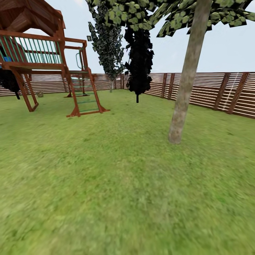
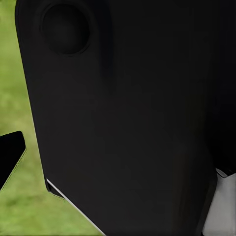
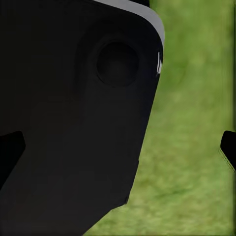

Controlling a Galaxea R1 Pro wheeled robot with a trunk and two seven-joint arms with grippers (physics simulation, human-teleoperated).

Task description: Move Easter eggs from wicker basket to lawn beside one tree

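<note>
On the lawn (image 1: 117, 184), a pale-trunked tree (image 1: 186, 88) stands near the fence (image 1: 212, 90).

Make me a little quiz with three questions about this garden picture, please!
1. Where does the wooden play tower stand?
A. on the left of the head view
B. right beside the pale tree trunk
C. behind the fence

2. What colour are the rungs of the play tower's ladder?
A. yellow
B. teal
C. white

3. How does the pale tree trunk stand?
A. lying flat on the grass
B. cut down to a stump
C. upright, leaning a little

Answers: 1 A, it sits on the lawn at the left, well apart from the trunk and in front of the fence. 2 B, the rungs between the brown side rails are teal. 3 C, the trunk rises from the grass up into the leaves with a slight tilt.
</note>
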